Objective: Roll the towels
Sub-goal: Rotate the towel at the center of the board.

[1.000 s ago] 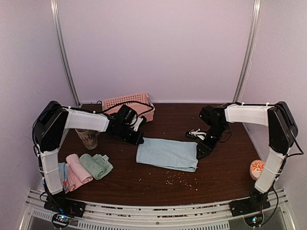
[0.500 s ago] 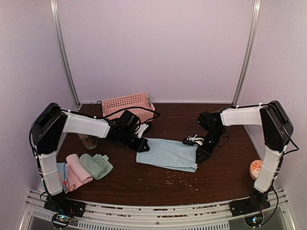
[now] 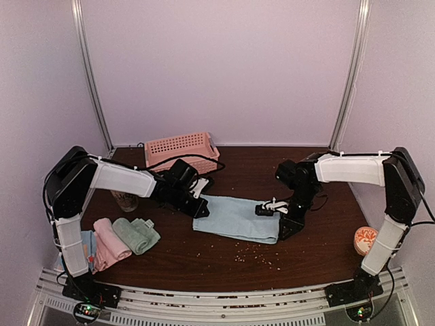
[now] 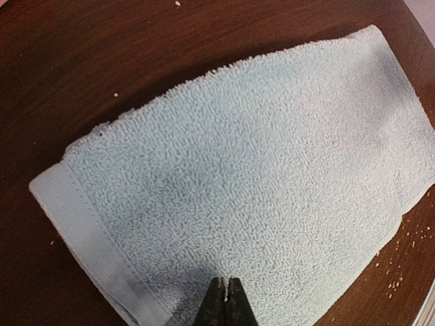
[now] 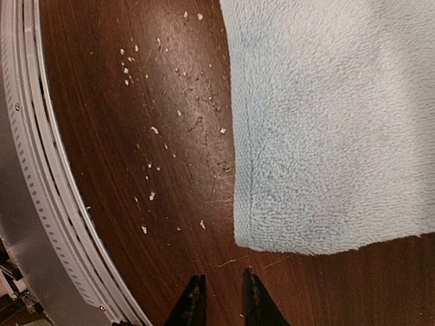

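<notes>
From overhead: light blue towel (image 3: 236, 219) spread flat mid-bench (image 3: 312, 255), left gripper (image 3: 201, 210) at its left end and right gripper (image 3: 285, 229) at its right end; rolled pink towel (image 3: 109, 239) and rolled green towel (image 3: 136, 235) side by side toward the near left corner, pink basket (image 3: 180, 146) at the far edge. Left wrist: left gripper (image 4: 225, 299) pinched fully together above the light blue towel (image 4: 251, 183), close to its hemmed end. Right wrist: right gripper (image 5: 221, 299) parted by only a narrow gap, holding nothing, over bare bench (image 5: 95, 156) just off a corner of the light blue towel (image 5: 333, 122), crumbs (image 5: 153, 129) scattered toward the near edge.
</notes>
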You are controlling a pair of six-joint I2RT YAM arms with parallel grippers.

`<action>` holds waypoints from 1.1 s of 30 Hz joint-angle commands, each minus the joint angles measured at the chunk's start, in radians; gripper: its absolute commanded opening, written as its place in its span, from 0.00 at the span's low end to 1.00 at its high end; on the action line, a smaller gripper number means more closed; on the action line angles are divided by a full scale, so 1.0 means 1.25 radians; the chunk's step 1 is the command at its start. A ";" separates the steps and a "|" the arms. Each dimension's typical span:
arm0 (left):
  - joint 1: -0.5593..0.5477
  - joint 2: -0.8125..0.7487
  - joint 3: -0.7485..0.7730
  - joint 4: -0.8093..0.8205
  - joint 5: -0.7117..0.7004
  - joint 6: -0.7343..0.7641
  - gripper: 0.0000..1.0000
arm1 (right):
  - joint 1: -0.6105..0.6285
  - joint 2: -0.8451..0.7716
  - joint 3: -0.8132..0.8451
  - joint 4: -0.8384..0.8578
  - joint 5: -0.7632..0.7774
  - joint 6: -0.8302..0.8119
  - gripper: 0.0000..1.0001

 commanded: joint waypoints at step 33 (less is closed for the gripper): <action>0.038 0.100 0.182 -0.004 -0.032 0.070 0.00 | 0.099 0.067 0.109 -0.040 -0.202 -0.030 0.18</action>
